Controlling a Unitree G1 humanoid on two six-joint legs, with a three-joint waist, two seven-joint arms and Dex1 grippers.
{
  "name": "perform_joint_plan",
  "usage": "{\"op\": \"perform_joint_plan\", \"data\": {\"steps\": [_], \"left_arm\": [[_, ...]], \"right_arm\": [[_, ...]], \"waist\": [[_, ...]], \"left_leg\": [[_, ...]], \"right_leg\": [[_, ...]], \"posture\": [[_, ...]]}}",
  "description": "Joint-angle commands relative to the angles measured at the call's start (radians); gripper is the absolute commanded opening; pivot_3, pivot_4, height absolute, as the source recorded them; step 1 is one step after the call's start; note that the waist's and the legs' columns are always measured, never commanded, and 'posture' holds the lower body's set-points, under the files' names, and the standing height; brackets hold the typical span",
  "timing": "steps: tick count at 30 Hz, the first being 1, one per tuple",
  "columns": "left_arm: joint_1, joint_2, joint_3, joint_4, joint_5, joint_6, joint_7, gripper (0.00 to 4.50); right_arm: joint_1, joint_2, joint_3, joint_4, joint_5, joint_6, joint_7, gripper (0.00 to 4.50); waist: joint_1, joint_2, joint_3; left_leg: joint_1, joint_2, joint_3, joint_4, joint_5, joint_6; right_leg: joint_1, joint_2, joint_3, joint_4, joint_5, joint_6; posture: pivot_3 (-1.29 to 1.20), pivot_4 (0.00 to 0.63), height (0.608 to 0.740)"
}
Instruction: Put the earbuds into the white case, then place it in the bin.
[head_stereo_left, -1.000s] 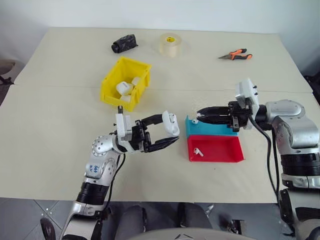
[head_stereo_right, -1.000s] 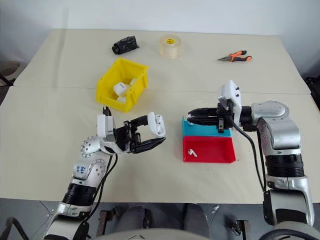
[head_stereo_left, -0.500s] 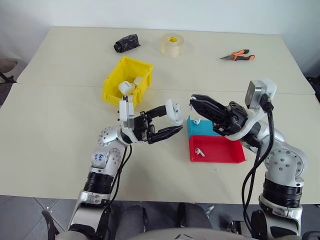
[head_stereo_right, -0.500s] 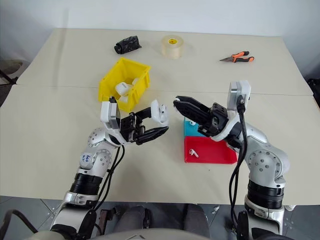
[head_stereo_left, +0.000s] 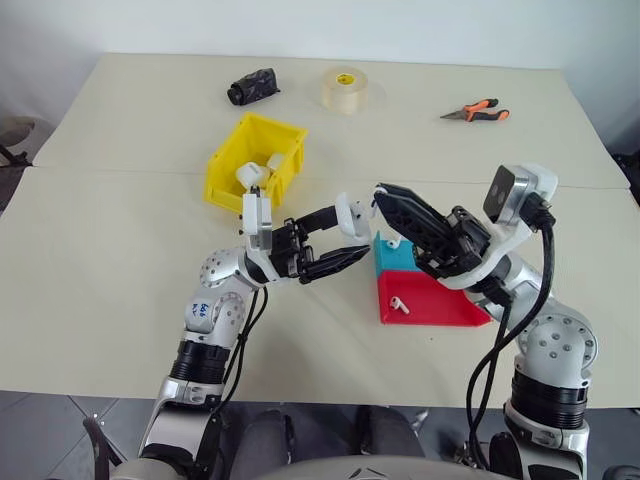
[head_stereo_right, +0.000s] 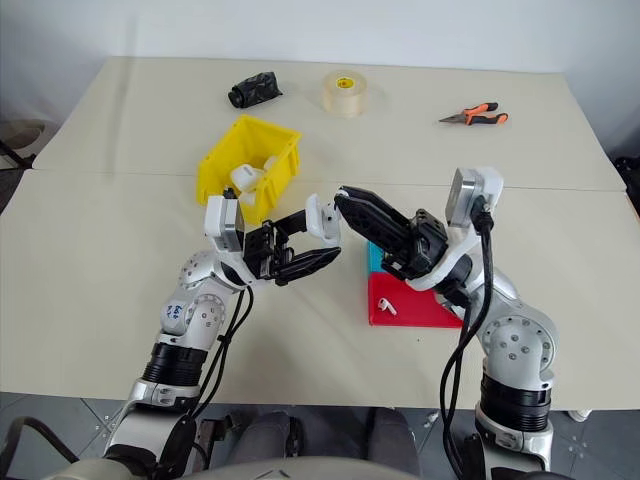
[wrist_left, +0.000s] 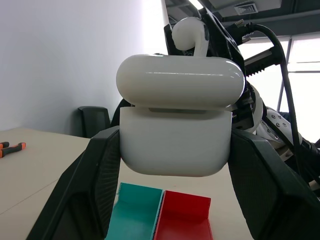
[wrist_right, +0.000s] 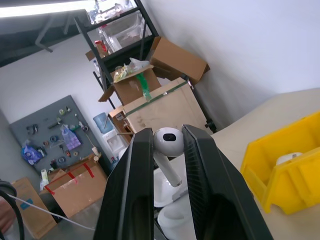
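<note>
The white case (wrist_left: 175, 117) is clamped between the two black fingers of the left gripper (head_stereo_left: 338, 237), held above the table (head_stereo_left: 100, 250), with its lid seen partly raised in the left wrist view. One earbud (wrist_right: 167, 145) is pinched by its head between the fingers of the right gripper (head_stereo_left: 381, 194), its stem pointing down toward the case. The right fingertips are brought just beside the case, at its upper edge; whether the earbud already touches the case cannot be told from the head views.

Below and behind the right gripper a teal tray (head_stereo_left: 395, 255) and a red tray (head_stereo_left: 440, 300) lie side by side, touching. Another earbud (head_stereo_left: 398, 303) is lying in the red tray, and what seems to be one more (head_stereo_left: 394, 242) is seen in the teal tray, though it is small.

The bin (head_stereo_left: 250, 165) stands beyond the left gripper, well apart from it, with white items inside. Farther off on the table a black object (head_stereo_left: 249, 86), a tape roll (head_stereo_left: 343, 89) and pliers (head_stereo_left: 475, 110) are laid out.
</note>
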Motion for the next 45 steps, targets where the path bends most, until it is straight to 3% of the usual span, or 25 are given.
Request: {"op": "perform_joint_plan", "data": {"steps": [1, 12, 19, 20, 24, 30, 33, 38, 45], "left_arm": [[-0.006, -0.013, 0.003, -0.044, -0.009, -0.014, 0.000, 2.97], [-0.008, -0.011, 0.006, -0.066, -0.013, -0.006, 0.003, 2.97], [-0.013, -0.003, 0.012, -0.072, -0.016, -0.003, 0.007, 2.97], [-0.013, -0.003, 0.012, -0.072, -0.015, -0.002, 0.008, 2.97], [0.001, 0.015, 0.018, -0.096, -0.015, 0.016, 0.009, 2.97], [0.059, 0.146, 0.031, -0.154, 0.045, 0.023, -0.014, 2.97], [0.065, 0.236, 0.005, -0.137, 0.168, -0.066, -0.025, 2.97], [0.044, 0.331, -0.041, -0.120, 0.323, -0.130, -0.010, 2.97], [0.026, 0.342, -0.131, -0.164, 0.399, -0.050, 0.031, 2.97]], "right_arm": [[0.028, -0.014, 0.031, -0.041, 0.011, -0.015, 0.004, 0.47], [0.086, -0.001, 0.093, 0.005, -0.072, -0.110, 0.026, 0.47], [0.117, -0.067, 0.138, 0.015, -0.077, -0.083, 0.081, 0.47], [0.119, -0.071, 0.143, 0.012, -0.095, -0.099, 0.088, 1.19], [0.096, -0.094, 0.108, 0.030, -0.124, -0.146, 0.109, 2.42], [0.085, -0.234, 0.058, 0.086, -0.189, -0.161, 0.201, 2.42], [0.066, -0.292, 0.056, 0.106, -0.215, -0.161, 0.246, 1.82], [0.018, -0.392, 0.165, 0.075, -0.364, -0.228, 0.380, 0.11], [-0.118, -0.336, 0.300, 0.019, -0.428, -0.199, 0.335, 0.02]], "waist": [[-0.001, 0.000, 0.000], [0.000, 0.000, 0.000], [0.001, 0.000, 0.000], [0.001, 0.000, 0.000], [0.000, 0.000, 0.000], [0.000, 0.000, 0.000], [0.002, 0.000, 0.000], [0.008, 0.000, 0.000], [0.005, 0.000, 0.000]], "left_leg": [[0.000, 0.000, 0.000, 0.000, 0.000, 0.000], [0.000, 0.000, 0.000, 0.000, 0.000, 0.000], [0.000, 0.000, 0.000, 0.000, 0.000, 0.000], [0.000, 0.000, 0.000, 0.000, 0.000, 0.000], [0.000, 0.000, 0.000, 0.000, 0.000, 0.000], [0.000, 0.000, 0.000, 0.000, 0.000, 0.000], [0.000, 0.000, 0.001, 0.000, 0.000, 0.000], [0.000, 0.000, 0.001, 0.000, 0.000, 0.000], [0.000, 0.000, 0.001, 0.000, 0.000, 0.000]], "right_leg": [[0.000, 0.000, 0.000, 0.000, 0.000, 0.000], [0.000, 0.000, 0.000, 0.000, 0.000, 0.000], [0.000, 0.000, 0.000, 0.000, 0.000, 0.000], [0.000, 0.000, 0.000, 0.000, 0.000, 0.000], [0.000, 0.000, 0.000, 0.000, 0.000, 0.000], [0.000, 0.000, 0.001, 0.000, 0.000, 0.000], [0.000, 0.000, 0.000, -0.001, 0.000, 0.000], [0.000, 0.000, 0.001, -0.001, 0.000, 0.000], [0.000, 0.000, 0.000, -0.001, 0.000, 0.000]], "posture": [[0.00, 0.150, 0.740], [0.00, 0.150, 0.740], [0.00, 0.150, 0.740], [0.00, 0.150, 0.740], [0.00, 0.150, 0.740], [0.00, 0.150, 0.740], [0.00, 0.150, 0.740], [0.00, 0.150, 0.740], [0.00, 0.150, 0.740]]}}
